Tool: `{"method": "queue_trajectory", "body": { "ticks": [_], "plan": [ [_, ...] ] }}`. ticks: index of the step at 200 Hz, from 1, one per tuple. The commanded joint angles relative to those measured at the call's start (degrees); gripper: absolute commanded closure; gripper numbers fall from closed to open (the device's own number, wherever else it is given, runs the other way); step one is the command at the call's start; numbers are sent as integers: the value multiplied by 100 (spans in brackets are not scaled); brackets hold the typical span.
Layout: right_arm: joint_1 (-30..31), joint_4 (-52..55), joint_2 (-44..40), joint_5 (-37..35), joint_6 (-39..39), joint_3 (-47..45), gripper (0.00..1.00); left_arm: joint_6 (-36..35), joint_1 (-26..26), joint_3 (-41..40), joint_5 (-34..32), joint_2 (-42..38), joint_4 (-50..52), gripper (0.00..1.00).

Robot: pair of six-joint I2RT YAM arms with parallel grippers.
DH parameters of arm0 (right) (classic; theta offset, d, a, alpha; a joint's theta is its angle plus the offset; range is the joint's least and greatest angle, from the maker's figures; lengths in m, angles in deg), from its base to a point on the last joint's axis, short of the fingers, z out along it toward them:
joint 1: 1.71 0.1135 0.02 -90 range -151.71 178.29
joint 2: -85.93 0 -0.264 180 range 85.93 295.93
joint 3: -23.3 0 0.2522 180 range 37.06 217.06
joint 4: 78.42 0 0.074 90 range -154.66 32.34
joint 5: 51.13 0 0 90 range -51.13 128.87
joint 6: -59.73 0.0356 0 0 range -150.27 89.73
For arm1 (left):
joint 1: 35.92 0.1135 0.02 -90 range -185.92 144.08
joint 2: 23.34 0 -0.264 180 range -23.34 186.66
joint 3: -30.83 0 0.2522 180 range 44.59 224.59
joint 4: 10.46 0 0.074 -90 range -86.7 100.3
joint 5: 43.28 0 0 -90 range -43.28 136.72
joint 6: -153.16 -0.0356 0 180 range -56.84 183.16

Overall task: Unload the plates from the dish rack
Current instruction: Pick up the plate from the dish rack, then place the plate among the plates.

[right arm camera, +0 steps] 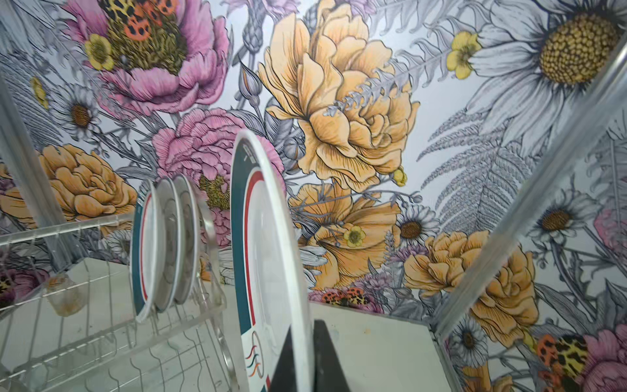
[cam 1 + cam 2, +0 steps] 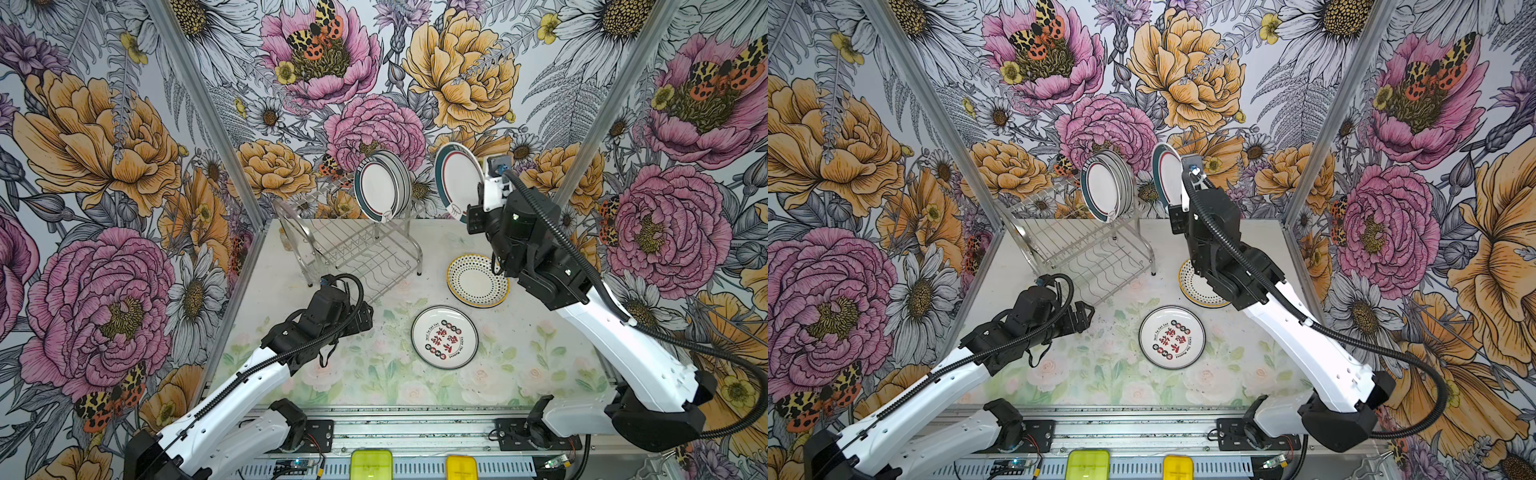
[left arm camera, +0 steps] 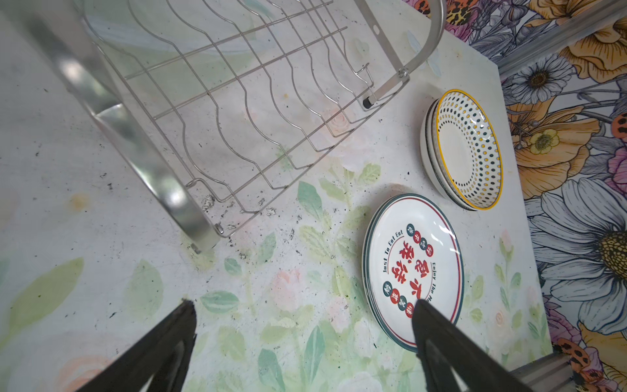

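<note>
Upright, banded plate (image 1: pixel 268 254) pinched between right jaws.

Surface: table (image 2: pixel 519 374), pale top printed with faded green leaves and pink roses.
Rear left: dish rack (image 2: pixel 353 251) stands on its feet on the table.
Right of rack: dotted plates (image 2: pixel 477 285), a short stack, face up, yellow rim on top; near the rack's foot, not touching.
Centre: character plate (image 2: pixel 444 337), flat, face up; the left wrist view shows another rim under it. Apart from the dotted plates.
Marks: dark specks (image 3: pixel 237 210) by the rack's near corner.
</note>
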Motion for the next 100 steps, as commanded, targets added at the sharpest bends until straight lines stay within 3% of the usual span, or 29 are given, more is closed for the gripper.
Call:
{"method": "queue_trajectory", "body": {
  "ticks": [1, 54, 100],
  "plan": [
    [-244, -139, -773, 16, 903, -823, 100, 7, -64, 244, -90, 138, -338, 1],
    [-760, 64, -2248, 935, 2626, -3107, 100, 75, -285, 239, 203, 706, -1022, 1],
    [-854, 4, -2532, 1878, 3860, -4140, 100, 55, -679, 483, 386, 1475, -1621, 1]
  ]
}}
